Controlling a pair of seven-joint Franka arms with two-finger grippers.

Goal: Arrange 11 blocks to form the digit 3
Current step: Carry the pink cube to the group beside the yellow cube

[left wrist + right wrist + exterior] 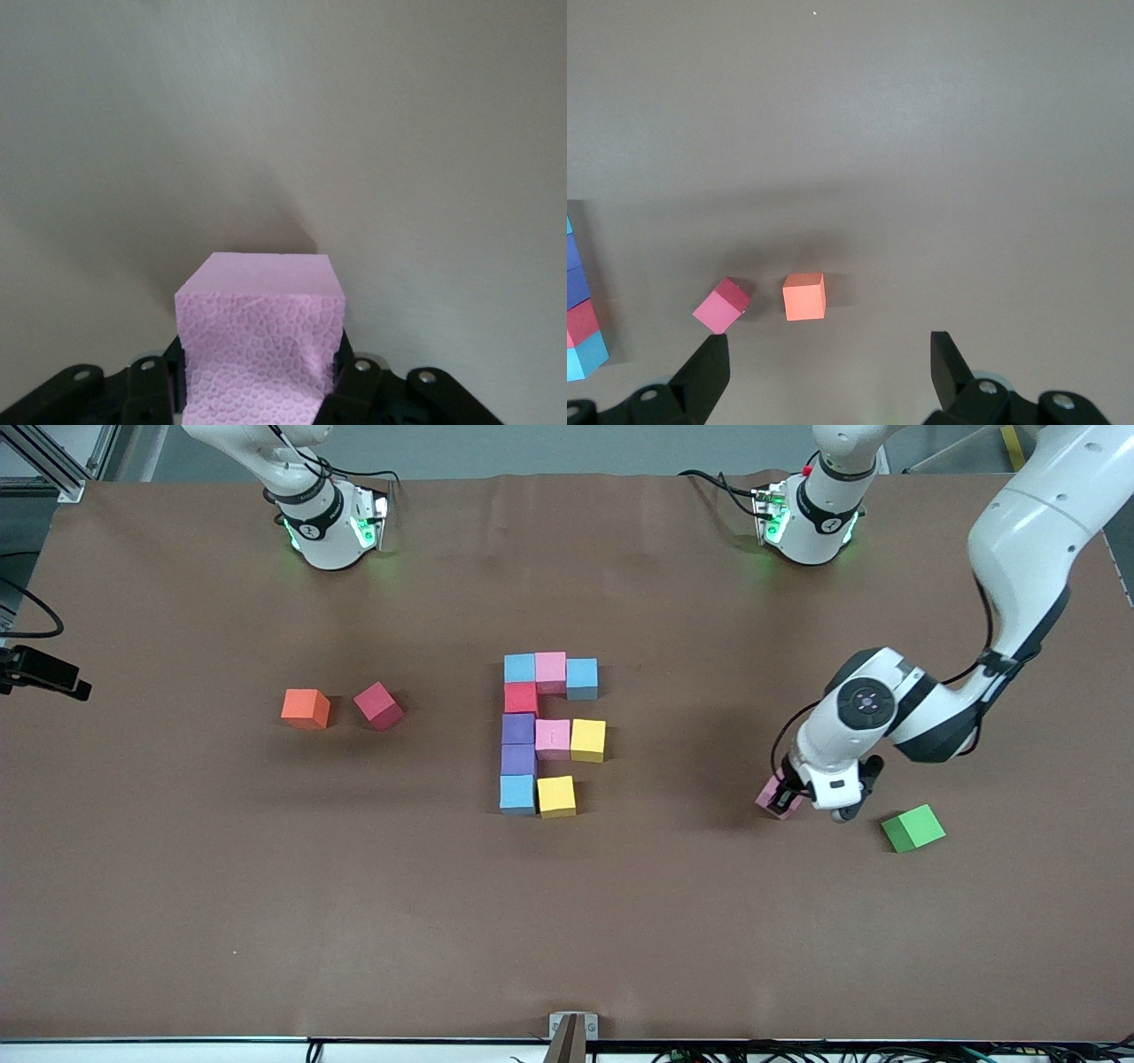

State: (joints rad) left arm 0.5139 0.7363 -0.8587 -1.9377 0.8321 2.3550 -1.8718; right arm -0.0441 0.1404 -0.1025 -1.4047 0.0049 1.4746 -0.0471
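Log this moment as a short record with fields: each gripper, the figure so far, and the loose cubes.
left gripper: shut on pink cube, at the left arm's end of the table
right gripper: open, above orange cube and dark pink cube
figure: ten cubes placed at table centre, one spot beside the yellow cube unfilled
loose: green cube beside the left gripper

Robotics lab bench: two white Franka arms bolted along a brown-covered table, aluminium framing at one corner, cables along the camera-side edge.
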